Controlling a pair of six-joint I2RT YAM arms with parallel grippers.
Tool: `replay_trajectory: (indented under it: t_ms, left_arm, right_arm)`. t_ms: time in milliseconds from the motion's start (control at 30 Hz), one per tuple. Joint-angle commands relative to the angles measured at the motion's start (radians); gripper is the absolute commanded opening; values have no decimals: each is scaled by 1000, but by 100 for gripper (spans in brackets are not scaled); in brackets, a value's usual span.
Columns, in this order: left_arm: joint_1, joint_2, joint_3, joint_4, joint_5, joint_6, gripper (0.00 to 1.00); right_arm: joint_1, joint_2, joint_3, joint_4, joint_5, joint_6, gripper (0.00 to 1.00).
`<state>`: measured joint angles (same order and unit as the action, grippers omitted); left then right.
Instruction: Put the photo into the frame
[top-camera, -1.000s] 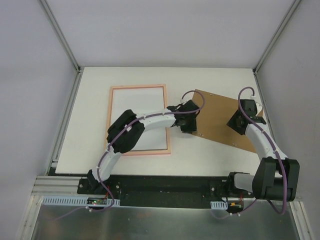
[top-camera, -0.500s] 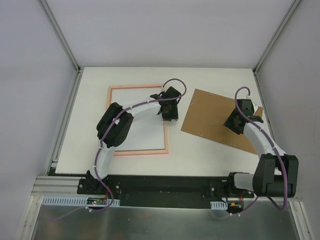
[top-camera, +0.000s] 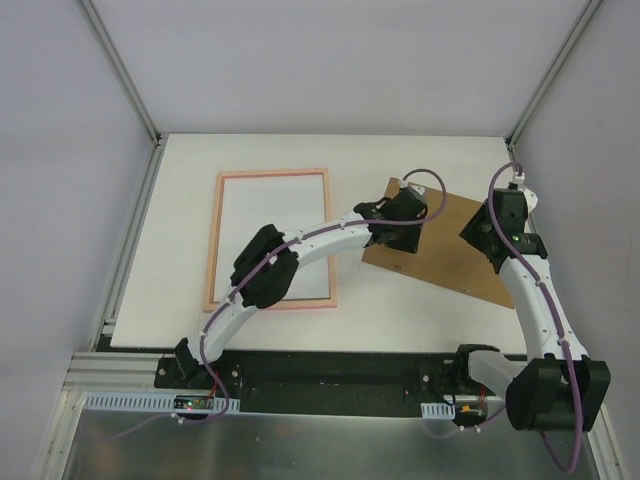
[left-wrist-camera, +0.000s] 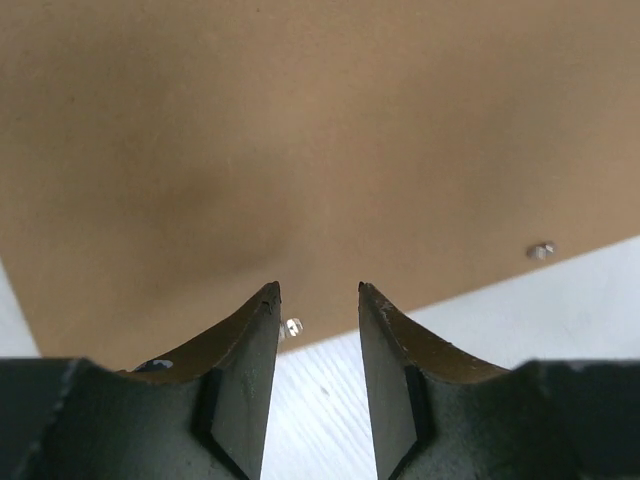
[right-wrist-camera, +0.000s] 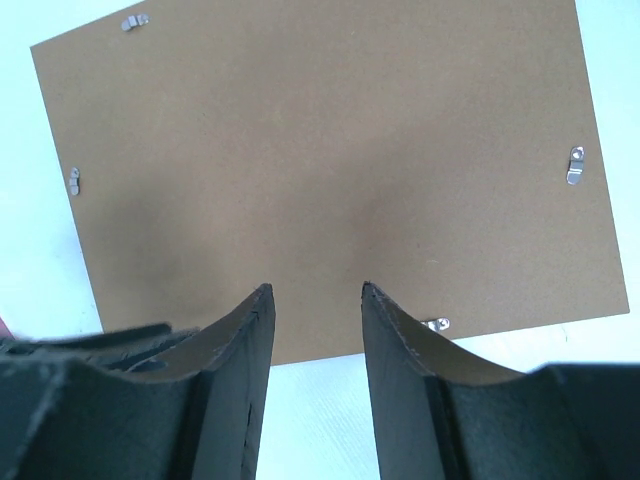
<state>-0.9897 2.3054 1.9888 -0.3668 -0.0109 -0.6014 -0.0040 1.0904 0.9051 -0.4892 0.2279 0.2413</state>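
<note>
The frame (top-camera: 270, 173) lies flat on the left of the table, a thin pink edge all round. Inside it lies the photo (top-camera: 262, 215), white back up. My left arm reaches across the frame's lower right corner. My left gripper (top-camera: 408, 228) (left-wrist-camera: 318, 288) hangs open and empty over the near left edge of the brown backing board (top-camera: 450, 250) (left-wrist-camera: 300, 130). My right gripper (top-camera: 482, 238) (right-wrist-camera: 315, 288) is open and empty above the board's (right-wrist-camera: 320, 150) right side, touching nothing.
Small metal clips (right-wrist-camera: 576, 165) (left-wrist-camera: 541, 250) sit along the backing board's edges. The board lies slanted on the right half of the white table (top-camera: 180, 320). Grey walls with metal posts (top-camera: 120, 70) close in the left, right and far sides.
My left gripper swung from over the frame's right edge to the board's left corner, its jaws a little wider. My right gripper drew back toward the far right. The frame shifted slightly left.
</note>
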Motion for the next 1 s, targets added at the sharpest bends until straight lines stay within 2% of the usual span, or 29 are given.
replay_trajectory:
  t_ms: [0, 300, 433, 567, 733, 967]
  left_arm:
    - [-18, 109, 88, -23, -37, 107, 36]
    - [-52, 135, 65, -21, -14, 221, 26]
    - [-72, 106, 3, -21, -1, 264, 24]
    - [-73, 51, -94, -23, 8, 301, 18]
    - [-73, 12, -163, -37, 9, 368, 16]
    - [-75, 11, -188, -60, 88, 439, 13]
  right_arm:
    - [-1, -15, 26, -60, 7, -19, 42]
    - [1, -24, 2, -45, -12, -13, 42]
    - [-1, -18, -8, -35, -13, -8, 42]
    - [1, -11, -12, -26, -15, -7, 42]
    - [1, 6, -15, -14, -27, 6, 42]
    - [4, 17, -28, 0, -27, 7, 42]
